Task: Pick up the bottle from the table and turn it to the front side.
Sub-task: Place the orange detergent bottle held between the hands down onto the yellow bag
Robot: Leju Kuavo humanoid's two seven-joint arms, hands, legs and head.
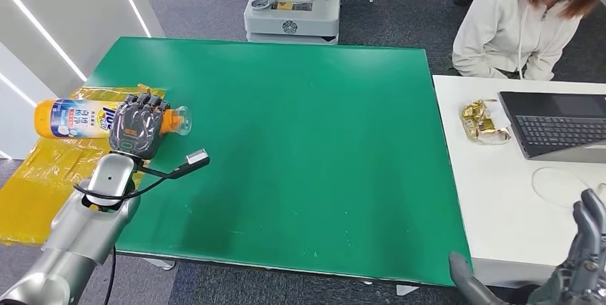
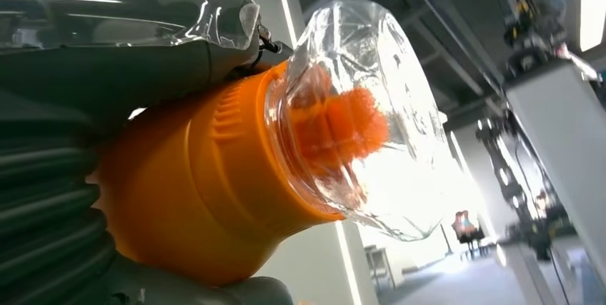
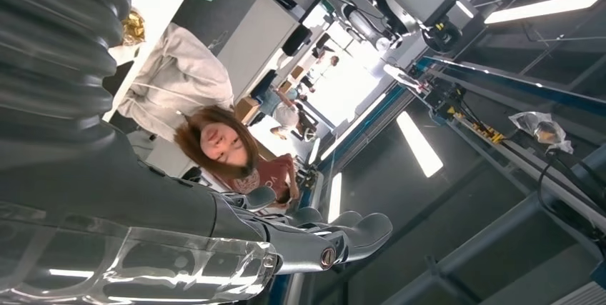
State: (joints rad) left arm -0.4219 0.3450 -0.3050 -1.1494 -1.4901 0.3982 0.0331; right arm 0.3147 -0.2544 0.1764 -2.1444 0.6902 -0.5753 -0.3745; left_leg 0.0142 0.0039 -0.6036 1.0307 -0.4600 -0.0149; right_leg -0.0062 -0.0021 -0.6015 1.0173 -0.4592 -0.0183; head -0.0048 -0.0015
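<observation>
Above the green table (image 1: pixel 300 148), the left hand (image 1: pixel 137 125) grips the sideways orange bottle (image 1: pixel 75 118) with clear cap; right hand (image 1: pixel 582 258) has fingers apart.

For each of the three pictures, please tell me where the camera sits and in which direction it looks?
Head view: high on the robot, looking forward and down at the green table; the left hand grips the bottle, and the right hand is open.
Left wrist view: behind the left hand, looking at the bottle's clear cap.
Right wrist view: behind the right hand, looking up past a person towards the ceiling.
Shared: bottle, person.
</observation>
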